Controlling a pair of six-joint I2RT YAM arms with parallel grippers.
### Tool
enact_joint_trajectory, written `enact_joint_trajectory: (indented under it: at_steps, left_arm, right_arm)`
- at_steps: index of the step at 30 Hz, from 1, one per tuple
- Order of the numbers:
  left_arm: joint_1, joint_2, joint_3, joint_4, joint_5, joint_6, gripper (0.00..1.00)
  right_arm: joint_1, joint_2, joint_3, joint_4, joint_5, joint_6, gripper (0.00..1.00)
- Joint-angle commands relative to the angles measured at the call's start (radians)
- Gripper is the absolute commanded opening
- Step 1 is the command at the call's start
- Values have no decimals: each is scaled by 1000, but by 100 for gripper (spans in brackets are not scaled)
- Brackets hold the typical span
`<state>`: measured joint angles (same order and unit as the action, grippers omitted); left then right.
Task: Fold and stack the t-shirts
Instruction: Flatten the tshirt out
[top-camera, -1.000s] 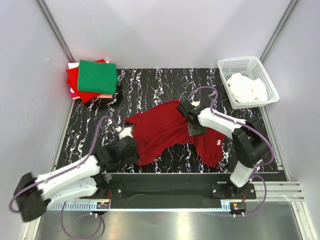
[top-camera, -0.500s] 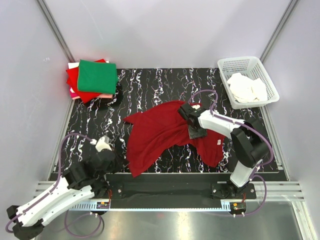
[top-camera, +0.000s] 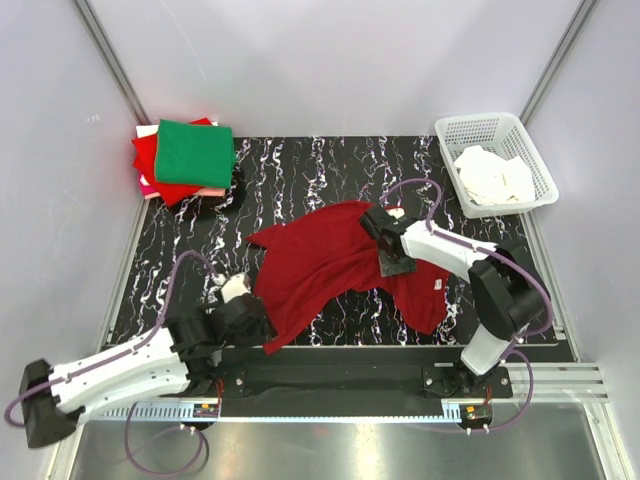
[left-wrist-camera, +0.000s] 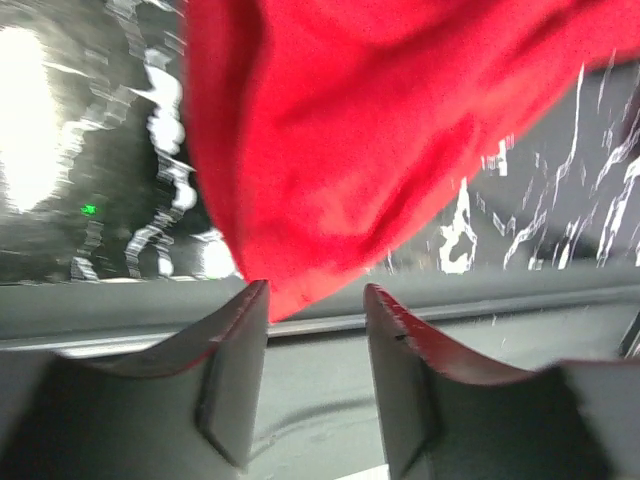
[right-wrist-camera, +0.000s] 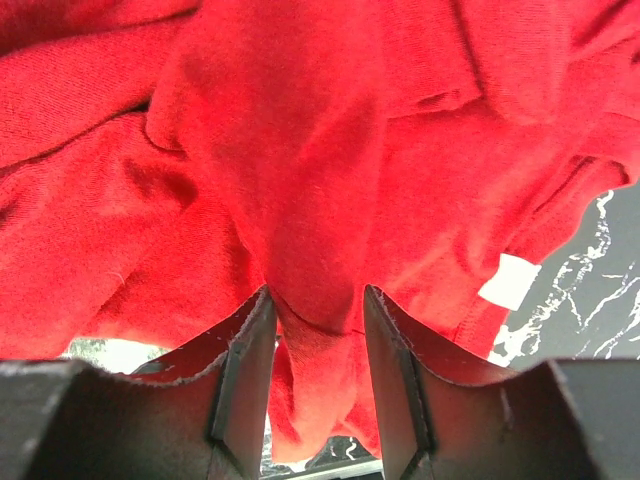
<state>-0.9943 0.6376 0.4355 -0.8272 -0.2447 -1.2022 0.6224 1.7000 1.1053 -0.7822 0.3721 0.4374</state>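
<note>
A dark crimson t-shirt (top-camera: 320, 265) lies crumpled and partly spread on the black marbled table (top-camera: 300, 165). My right gripper (top-camera: 392, 252) sits on its middle; in the right wrist view (right-wrist-camera: 315, 300) a thick fold of the red cloth (right-wrist-camera: 300, 150) fills the gap between the jaws. My left gripper (top-camera: 258, 328) is low at the shirt's near-left corner. In the left wrist view (left-wrist-camera: 315, 295) its jaws stand apart and empty, with the cloth's tip (left-wrist-camera: 350, 150) just beyond them. A folded stack with a green shirt (top-camera: 195, 150) on top of a bright red shirt (top-camera: 148, 160) sits at the far left.
A white lattice basket (top-camera: 495, 128) with white cloth (top-camera: 495, 175) stands at the far right. A metal rail (top-camera: 330, 378) runs along the table's near edge, close under the left gripper. Grey walls close in both sides. A white label (top-camera: 437, 285) shows on the shirt's right part.
My left gripper let go of the shirt's left edge, pulled back towards the near-left, then came forward to the shirt's near corner. That corner now lies nearer the front. The right gripper stayed put.
</note>
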Motion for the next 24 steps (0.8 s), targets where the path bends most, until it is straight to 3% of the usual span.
enact_joint_trajectory:
  at_steps: [1, 5, 14, 19, 24]
  left_arm:
    - [-104, 36, 14, 97, -22, -45, 52]
    - [-246, 184, 69, 82, -114, -92, 57]
    - [-328, 520, 267, -162, -294, -184, 57]
    - [-340, 585, 313, -274, -324, -250, 57]
    - [-339, 539, 253, -247, -318, -286, 59]
  right_arm:
    - [-16, -63, -10, 0, 16, -2, 47]
    - [-20, -68, -9, 1, -5, 6, 47]
    - [-20, -89, -15, -6, -10, 7, 47]
    - [-20, -89, -18, -5, -13, 4, 47]
    - [-20, -88, -18, 1, -22, 6, 47]
